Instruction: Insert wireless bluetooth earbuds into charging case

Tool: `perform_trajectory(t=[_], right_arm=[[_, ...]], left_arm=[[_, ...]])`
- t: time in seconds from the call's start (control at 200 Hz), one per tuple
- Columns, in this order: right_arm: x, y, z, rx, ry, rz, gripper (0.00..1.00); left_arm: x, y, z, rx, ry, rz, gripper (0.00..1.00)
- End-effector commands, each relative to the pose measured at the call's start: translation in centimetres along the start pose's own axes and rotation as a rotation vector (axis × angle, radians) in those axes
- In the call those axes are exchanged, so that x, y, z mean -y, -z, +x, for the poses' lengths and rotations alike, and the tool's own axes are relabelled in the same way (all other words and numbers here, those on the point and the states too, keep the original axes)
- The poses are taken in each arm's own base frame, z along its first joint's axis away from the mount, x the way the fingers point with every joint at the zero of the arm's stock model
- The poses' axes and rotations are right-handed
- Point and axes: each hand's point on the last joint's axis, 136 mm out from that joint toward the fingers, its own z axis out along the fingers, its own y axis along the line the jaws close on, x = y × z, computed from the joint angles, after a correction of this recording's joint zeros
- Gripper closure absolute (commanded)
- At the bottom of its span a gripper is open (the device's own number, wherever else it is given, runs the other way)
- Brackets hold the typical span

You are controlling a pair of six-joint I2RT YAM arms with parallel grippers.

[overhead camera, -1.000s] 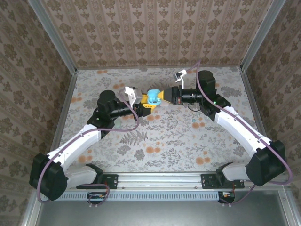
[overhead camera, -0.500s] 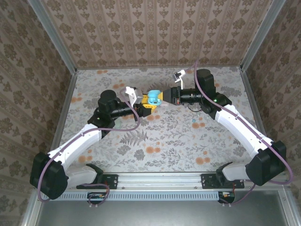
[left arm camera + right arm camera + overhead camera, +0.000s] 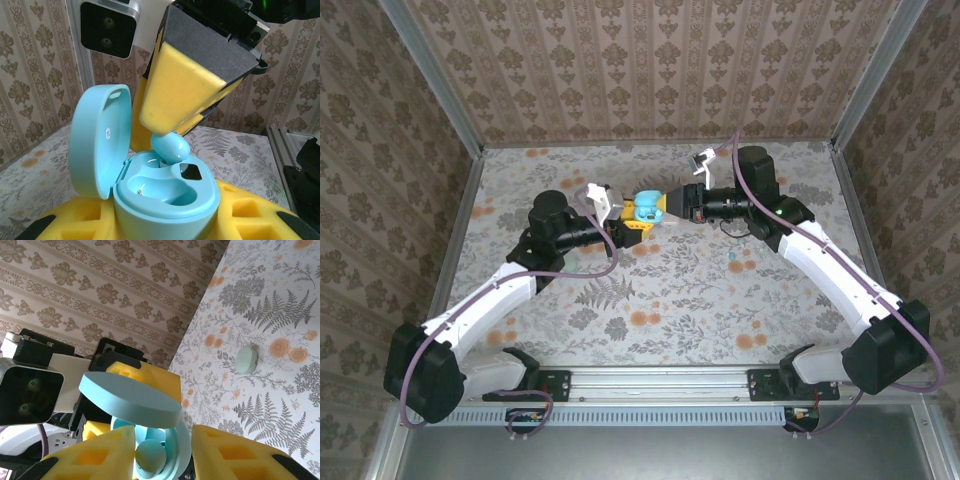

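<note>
The teal charging case (image 3: 165,200) stands open, its lid (image 3: 97,137) tipped up to the left. My left gripper (image 3: 160,227) is shut on the base, with yellow fingers (image 3: 250,210) on either side. One teal earbud (image 3: 170,146) rests in the far socket; the near socket (image 3: 165,187) is bare. My right gripper (image 3: 162,455) is just above with its jaws apart. The earbud (image 3: 150,456) lies between them, against the left finger (image 3: 95,455) and apart from the right one. In the top view both grippers meet at the case (image 3: 644,207). A second earbud (image 3: 246,360) lies on the table.
The floral table (image 3: 670,300) is walled on three sides by patterned panels. The loose earbud (image 3: 731,258) lies right of centre, just left of my right arm (image 3: 820,260). A metal rail (image 3: 660,385) runs along the near edge between the arm bases.
My right gripper's jaws have spread apart, and the earbud now sits in the case's far socket. The left gripper still holds the case in the same spot.
</note>
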Motion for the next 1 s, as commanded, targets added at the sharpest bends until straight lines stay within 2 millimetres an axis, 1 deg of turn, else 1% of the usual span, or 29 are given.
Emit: perform_trajectory(t=[0.0,0.48,0.62,0.77,0.995], right_arm=[[-0.8,0.5,-0.6,0.023,0.004,0.013,0.62],[-2.7,1.6,-0.6,0.052,0.034,-0.004,0.54],[-3.1,1.8,-0.6,0.058,0.040,-0.004,0.53],[-3.4,2.0,-0.6,0.062,0.044,-0.006,0.60],[-3.2,2.1,-0.3,0.056,0.034,0.006,0.68]], left_arm=[[0.4,0.0,-2.6,0.052,-0.043,0.017,0.74],[0.1,-0.2,-1.9,0.022,-0.041,0.003,0.74],[0.1,-0.3,-1.7,0.010,-0.040,-0.001,0.74],[0.0,-0.3,-1.5,0.001,-0.042,-0.008,0.74],[0.0,-0.5,-1.4,-0.003,-0.042,-0.007,0.74]])
